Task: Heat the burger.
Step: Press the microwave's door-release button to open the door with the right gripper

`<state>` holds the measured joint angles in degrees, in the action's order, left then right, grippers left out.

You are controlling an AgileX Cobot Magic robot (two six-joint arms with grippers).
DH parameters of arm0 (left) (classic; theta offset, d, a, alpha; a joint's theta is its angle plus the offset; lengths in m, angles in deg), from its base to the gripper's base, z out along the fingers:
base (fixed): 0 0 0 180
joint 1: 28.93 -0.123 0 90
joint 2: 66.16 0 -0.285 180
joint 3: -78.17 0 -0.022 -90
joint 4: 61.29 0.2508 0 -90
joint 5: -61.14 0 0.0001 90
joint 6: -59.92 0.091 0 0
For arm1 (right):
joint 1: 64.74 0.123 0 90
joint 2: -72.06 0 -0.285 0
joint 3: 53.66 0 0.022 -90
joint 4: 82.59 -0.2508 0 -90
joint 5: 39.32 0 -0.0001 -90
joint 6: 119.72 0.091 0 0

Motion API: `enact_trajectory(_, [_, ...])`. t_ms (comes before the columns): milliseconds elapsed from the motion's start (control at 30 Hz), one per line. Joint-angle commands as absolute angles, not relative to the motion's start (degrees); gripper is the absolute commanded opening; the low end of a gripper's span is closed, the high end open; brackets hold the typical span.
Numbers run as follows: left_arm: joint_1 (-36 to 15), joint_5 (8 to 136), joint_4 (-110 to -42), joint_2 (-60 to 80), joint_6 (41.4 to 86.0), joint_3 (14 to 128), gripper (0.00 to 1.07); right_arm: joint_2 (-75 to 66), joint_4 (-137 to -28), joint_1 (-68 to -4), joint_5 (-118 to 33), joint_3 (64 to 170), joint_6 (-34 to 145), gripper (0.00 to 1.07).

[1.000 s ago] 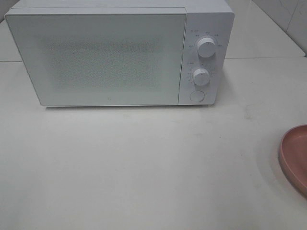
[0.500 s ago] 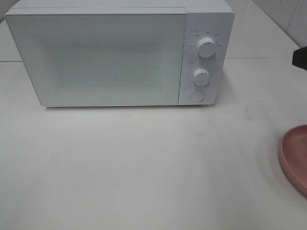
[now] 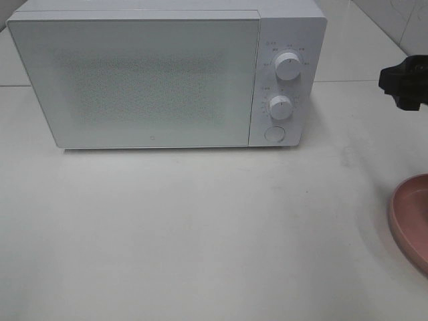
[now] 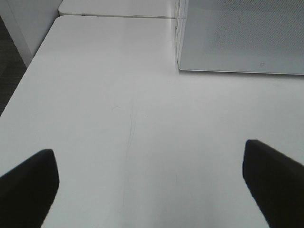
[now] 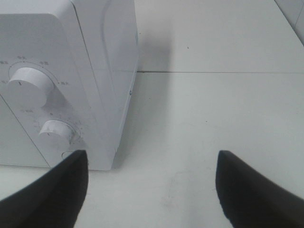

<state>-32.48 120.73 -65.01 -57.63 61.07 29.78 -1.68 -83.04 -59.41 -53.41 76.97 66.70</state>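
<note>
The burger is out of view in every frame. A white microwave [image 3: 147,80] stands at the back of the table with its door shut; two dials [image 3: 287,65] and a round button [image 3: 274,134] sit on its right panel. My right gripper [image 3: 402,85] comes in at the right edge of the high view, level with the dials and well off to their right. In its wrist view my right gripper [image 5: 152,190] is open and empty, facing the microwave's right corner [image 5: 85,71]. My left gripper [image 4: 149,185] is open over bare table, with the microwave's lower left corner [image 4: 237,33] ahead.
An empty pink plate [image 3: 411,217] lies at the right edge of the white table [image 3: 200,227]. In the left wrist view the table's edge [image 4: 28,66] drops off to a dark floor. A tiled wall stands behind the table at the far right.
My right gripper has come into the high view from the right edge and moved left, toward the microwave's dial side. Nothing else has moved.
</note>
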Motion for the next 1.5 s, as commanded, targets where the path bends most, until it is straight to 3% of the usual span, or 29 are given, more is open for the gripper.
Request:
enact_trajectory(33, [-32.3,120.6,-65.3,-57.8,61.2,29.5,0.98,-4.3,-83.6,-59.7,-60.5,74.9,65.3,0.72])
enact_trajectory(300, [-32.3,120.6,-65.3,-57.8,61.2,29.5,0.98,-11.4,-95.3,-54.7,-73.8,70.7,55.2,0.72])
enact_trajectory(367, [-32.3,120.6,-65.3,-57.8,61.2,29.5,0.98,-15.7,-102.4,-49.4,-79.9,70.6,51.2,0.72])
enact_trajectory(733, [-32.3,120.6,-65.3,-57.8,61.2,29.5,0.98,-24.7,-115.1,-37.9,-93.1,70.6,47.5,0.72])
enact_trajectory(800, [-32.3,120.6,-65.3,-57.8,61.2,29.5,0.98,-27.7,-121.2,-32.7,-97.7,70.7,46.1,0.72])
enact_trajectory(1333, [-32.3,120.6,-65.3,-57.8,61.2,29.5,0.98,-37.8,-135.4,-17.4,-103.5,75.0,44.8,0.72])
enact_trajectory(1500, [-32.3,120.6,-65.3,-57.8,61.2,29.5,0.98,-39.1,-135.7,-15.7,-103.4,76.3,45.7,0.72])
